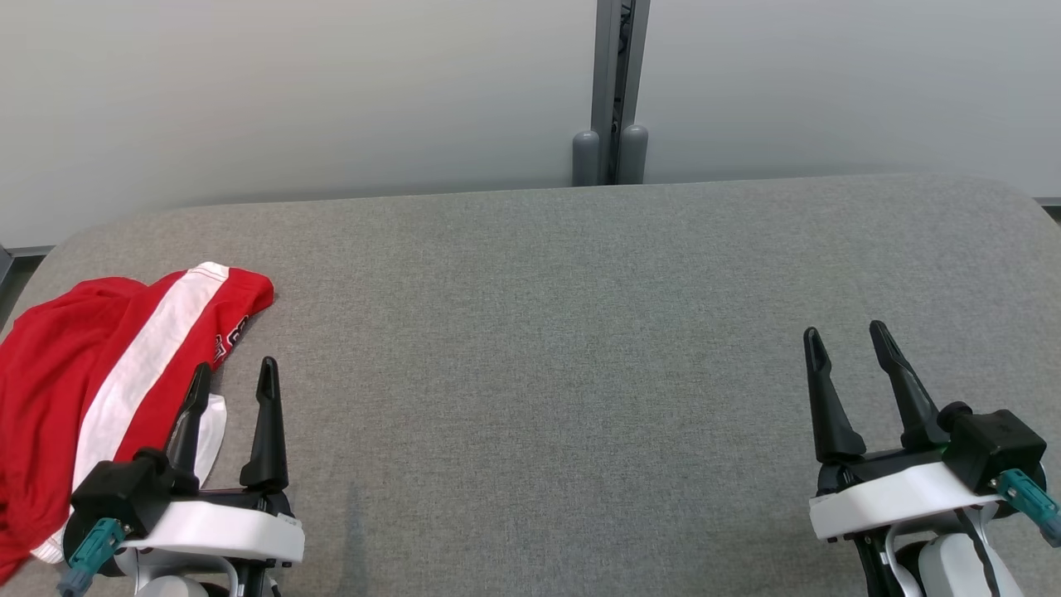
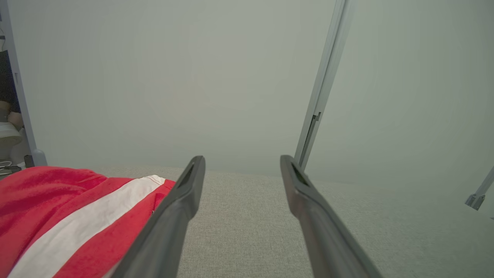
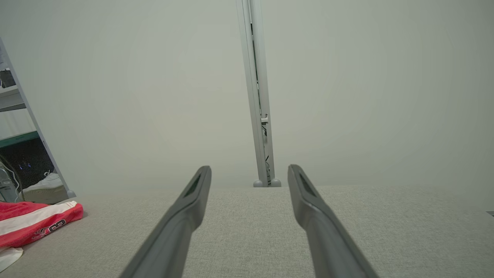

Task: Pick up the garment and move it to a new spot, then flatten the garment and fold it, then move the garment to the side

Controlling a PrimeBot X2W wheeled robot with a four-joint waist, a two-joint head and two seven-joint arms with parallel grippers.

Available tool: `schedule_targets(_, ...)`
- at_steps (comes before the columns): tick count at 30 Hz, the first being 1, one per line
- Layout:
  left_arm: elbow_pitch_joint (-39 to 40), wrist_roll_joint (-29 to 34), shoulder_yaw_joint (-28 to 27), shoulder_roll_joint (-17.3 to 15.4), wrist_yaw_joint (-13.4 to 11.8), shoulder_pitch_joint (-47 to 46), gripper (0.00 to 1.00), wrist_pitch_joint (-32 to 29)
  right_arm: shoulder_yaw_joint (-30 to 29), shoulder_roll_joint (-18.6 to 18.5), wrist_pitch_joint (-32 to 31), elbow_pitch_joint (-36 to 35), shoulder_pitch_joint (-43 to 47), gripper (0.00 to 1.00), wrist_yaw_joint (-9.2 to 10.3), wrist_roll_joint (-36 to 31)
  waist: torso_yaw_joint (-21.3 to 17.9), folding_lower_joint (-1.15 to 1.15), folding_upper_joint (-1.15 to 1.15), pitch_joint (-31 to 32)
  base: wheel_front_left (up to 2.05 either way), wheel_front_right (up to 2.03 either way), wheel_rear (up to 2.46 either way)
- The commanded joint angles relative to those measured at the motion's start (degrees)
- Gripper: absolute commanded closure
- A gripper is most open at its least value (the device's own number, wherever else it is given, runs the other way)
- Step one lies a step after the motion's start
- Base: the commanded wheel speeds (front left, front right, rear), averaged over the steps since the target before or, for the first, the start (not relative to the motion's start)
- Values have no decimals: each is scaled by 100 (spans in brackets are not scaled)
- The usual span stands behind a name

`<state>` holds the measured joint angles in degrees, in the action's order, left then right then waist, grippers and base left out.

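Observation:
The garment [image 1: 99, 373] is red with a broad white stripe and lies crumpled at the left edge of the grey padded table [image 1: 547, 332]. It also appears low left as the garment [image 2: 69, 216] in the left wrist view and far left as the garment [image 3: 31, 226] in the right wrist view. My left gripper [image 1: 234, 375] is open just right of its near part, one finger over the cloth's edge, holding nothing. Far to the right, my right gripper [image 1: 847, 336] stands open above bare table. The left gripper [image 2: 242, 162] and right gripper [image 3: 250, 172] show spread fingers.
A pale wall runs behind the table, with a grey vertical post [image 1: 615, 91] at its middle. At the far left of the right wrist view stand a shelf frame and a white shoe [image 3: 44, 185]. The table's corners are rounded.

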<state>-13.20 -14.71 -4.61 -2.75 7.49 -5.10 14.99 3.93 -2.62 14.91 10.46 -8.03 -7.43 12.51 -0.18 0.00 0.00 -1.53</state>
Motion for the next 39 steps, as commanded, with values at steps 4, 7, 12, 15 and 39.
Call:
schedule_targets(4, -12, 25, -21, -26, 0, -99, 0, 29, -12, -49, 44, 34, -55, 0, -10, 7, 8, 0, 0, 5, 0, 0, 0)
schedule_targets(7, -16, 46, -25, -26, 0, -97, 0, 29, -13, -49, 44, 36, -58, 0, -10, 7, 9, 0, 0, 4, 0, 0, 0)
schedule_targets(12, -16, 86, -26, -26, 0, -97, 0, 29, -5, -49, 44, 29, -52, 0, -10, 9, 8, 0, 0, -4, 0, 0, 0)
schedule_targets(15, -12, 92, -24, -26, 0, -103, 0, 29, 3, -49, 44, 28, -54, 0, -10, 16, 10, 0, 0, -19, 0, 0, 0)
schedule_targets(39, -65, 177, -101, -26, 0, -190, 0, 28, -17, -46, 39, 20, -92, 0, -10, -46, 581, 0, 0, -109, 0, 0, 0)
